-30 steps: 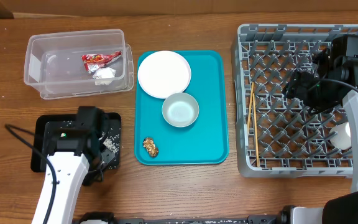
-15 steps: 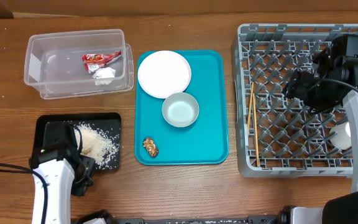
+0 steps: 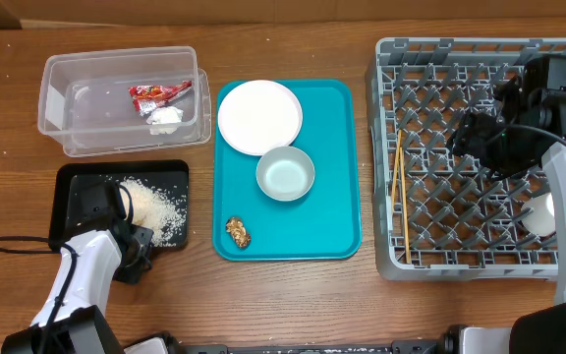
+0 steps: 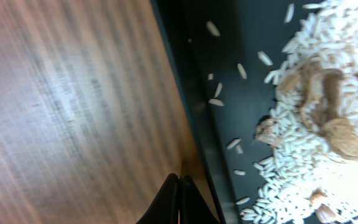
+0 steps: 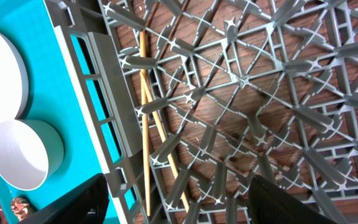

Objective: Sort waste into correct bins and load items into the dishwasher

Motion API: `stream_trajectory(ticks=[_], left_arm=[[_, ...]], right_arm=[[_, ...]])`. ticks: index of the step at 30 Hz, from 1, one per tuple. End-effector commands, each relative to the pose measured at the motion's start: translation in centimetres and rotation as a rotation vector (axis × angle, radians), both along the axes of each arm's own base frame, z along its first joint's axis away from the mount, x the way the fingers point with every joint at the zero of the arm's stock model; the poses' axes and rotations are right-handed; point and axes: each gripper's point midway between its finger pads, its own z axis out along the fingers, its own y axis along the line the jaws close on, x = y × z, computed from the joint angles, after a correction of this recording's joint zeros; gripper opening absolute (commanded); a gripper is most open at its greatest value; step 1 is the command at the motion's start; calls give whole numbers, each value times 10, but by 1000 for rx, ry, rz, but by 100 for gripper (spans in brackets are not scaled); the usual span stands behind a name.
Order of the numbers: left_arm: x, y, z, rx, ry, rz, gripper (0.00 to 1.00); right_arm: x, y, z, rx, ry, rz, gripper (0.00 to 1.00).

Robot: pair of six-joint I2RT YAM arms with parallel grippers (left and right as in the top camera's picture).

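Note:
Loose white rice (image 3: 157, 206) (image 4: 309, 56) with brown bits lies in the black tray (image 3: 75, 179) (image 4: 241, 106). My left gripper (image 3: 133, 264) (image 4: 179, 182) is shut and empty, over the wood at the tray's front edge. A red wrapper (image 3: 158, 93) and a white tissue (image 3: 166, 119) lie in the clear tub (image 3: 57, 103). On the teal tray (image 3: 332, 206) are a plate (image 3: 259, 117), a bowl (image 3: 285, 174) (image 5: 18, 153) and a brown lump (image 3: 238, 232). Chopsticks (image 3: 397, 182) (image 5: 144, 118) lie in the grey dish rack (image 3: 460, 59) (image 5: 247, 81). My right gripper (image 3: 472, 138) (image 5: 182, 211) hangs open above the rack.
The rack's upright pegs stand under and around my right fingers (image 5: 291, 199). The left arm's black cable (image 3: 18, 244) trails over the table beside the black tray. Bare wood lies between the tub, the trays and the rack.
My left arm has come down at the black tray's front edge, uncovering the rice pile. The right arm has not moved.

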Motion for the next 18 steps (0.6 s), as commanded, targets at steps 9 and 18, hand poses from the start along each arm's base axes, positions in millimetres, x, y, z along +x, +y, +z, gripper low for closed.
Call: stream_trajectory(ticks=[9,18], left_arm=[[29,7,3,29,-105,-83,4],[53,18,11,96,-189,-151,6]], right_arm=[[1,1,8,3,-25,7,74],[1,1,8,3,-25,7,74]])
